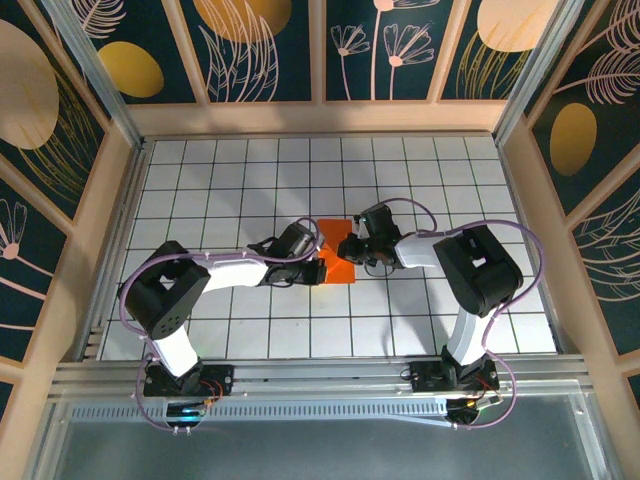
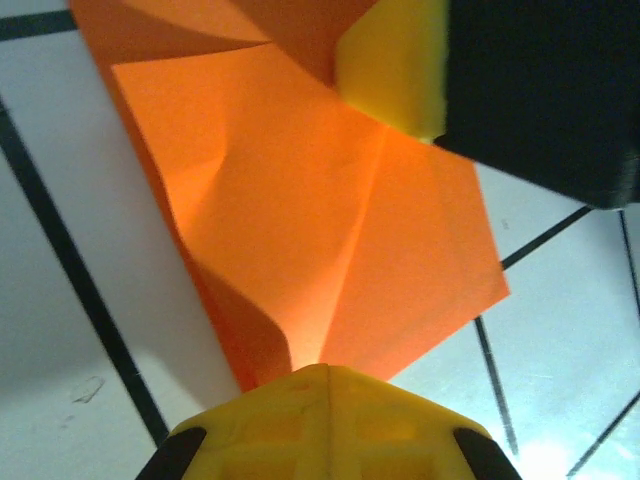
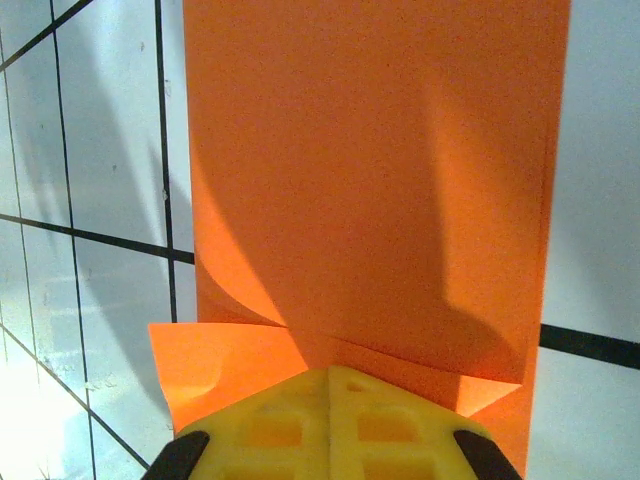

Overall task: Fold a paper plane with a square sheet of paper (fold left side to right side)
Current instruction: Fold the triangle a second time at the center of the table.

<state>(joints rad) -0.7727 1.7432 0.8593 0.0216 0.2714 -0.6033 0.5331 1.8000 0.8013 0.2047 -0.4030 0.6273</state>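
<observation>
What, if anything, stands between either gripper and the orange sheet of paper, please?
Nothing visible does: the left gripper and the right gripper are both at the square sheet of paper, one on each side of it on the table.

Blk/wht arms (image 1: 228, 270) w/ purple cables (image 1: 123, 297)

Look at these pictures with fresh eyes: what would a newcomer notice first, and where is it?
The bright orange paper leaps out, lying partly folded in the middle of the white grid table, with both arms meeting over it. Up close, the yellow left tool and right tool each sit closed at the paper's edge, at the bottom of their wrist views, where a flap curls up off the sheet.
</observation>
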